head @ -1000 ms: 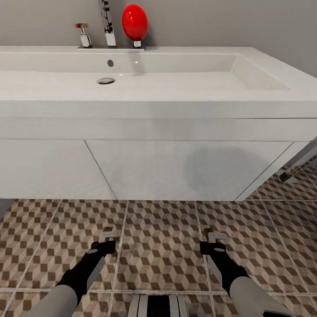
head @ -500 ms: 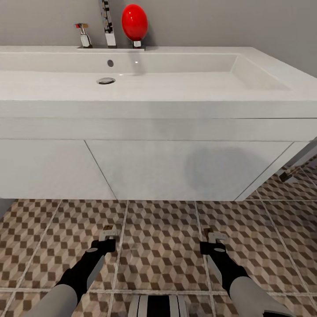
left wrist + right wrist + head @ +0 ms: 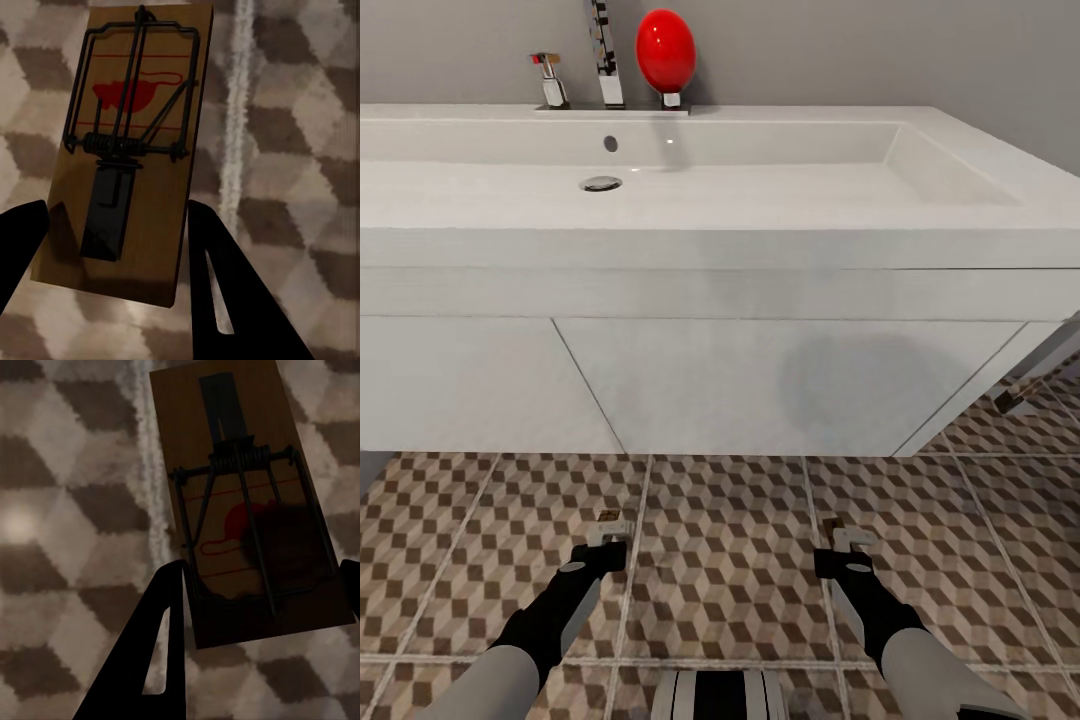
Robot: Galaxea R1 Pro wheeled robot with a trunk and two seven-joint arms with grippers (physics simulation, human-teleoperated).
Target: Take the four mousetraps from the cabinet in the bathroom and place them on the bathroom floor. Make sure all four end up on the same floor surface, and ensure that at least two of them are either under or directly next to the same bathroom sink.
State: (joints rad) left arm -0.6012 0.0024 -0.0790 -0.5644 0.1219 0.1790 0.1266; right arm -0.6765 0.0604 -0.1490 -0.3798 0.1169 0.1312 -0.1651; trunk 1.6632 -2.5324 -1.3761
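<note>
Left tool (image 3: 607,543) holding a mousetrap (image 3: 127,142) between its fingers above the bathroom floor (image 3: 730,560), in front of the bathroom sink (image 3: 660,200). Right tool (image 3: 847,545) likewise holding a second mousetrap (image 3: 240,502) above the tiles.

bare bathroom floor (image 3: 730,560) ahead; white vanity (image 3: 760,385) blocking beyond
</note>
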